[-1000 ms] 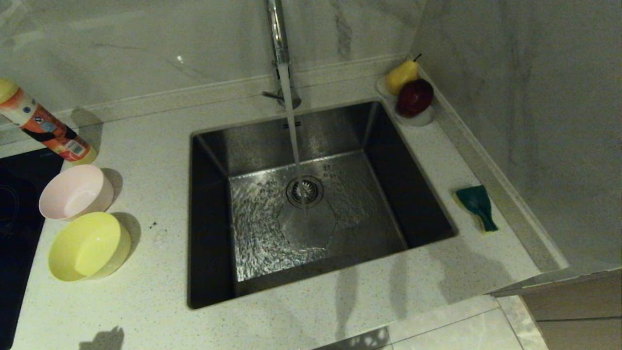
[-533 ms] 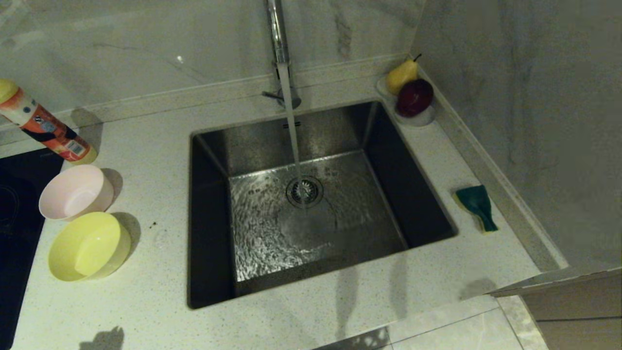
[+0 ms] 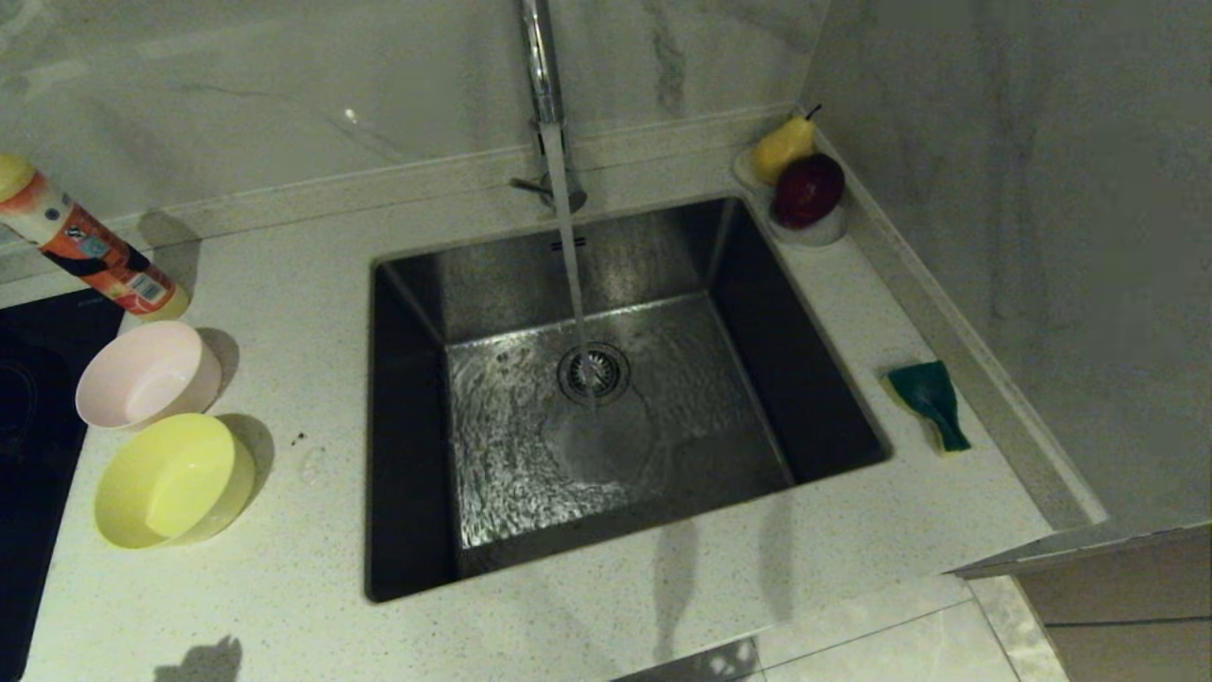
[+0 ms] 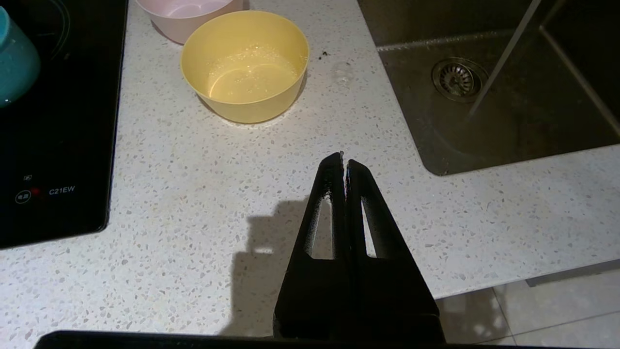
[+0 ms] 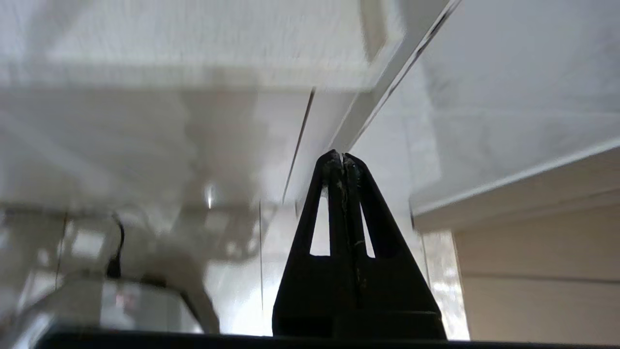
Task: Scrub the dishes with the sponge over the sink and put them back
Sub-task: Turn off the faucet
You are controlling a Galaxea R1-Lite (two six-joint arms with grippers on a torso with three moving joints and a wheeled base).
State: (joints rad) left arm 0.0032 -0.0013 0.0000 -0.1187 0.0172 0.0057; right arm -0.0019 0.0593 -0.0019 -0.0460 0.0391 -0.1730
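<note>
The sponge (image 3: pixel 930 404) lies green face up on the bench (image 3: pixel 303 530), right of the sink (image 3: pixel 606 398), its long axis running front to back. The pink bowl (image 3: pixel 147 374) and yellow bowl (image 3: pixel 170 480) sit close together on the sink's left; the blue bowl (image 4: pixel 14 58) is probably the shape on the hob (image 4: pixel 53 145). The left gripper (image 4: pixel 343 162), pinched closed and empty, hangs near the yellow bowl. The right gripper (image 5: pixel 342 164), likewise closed and empty, points below the bench edge, but it's the sponge's side.
</note>
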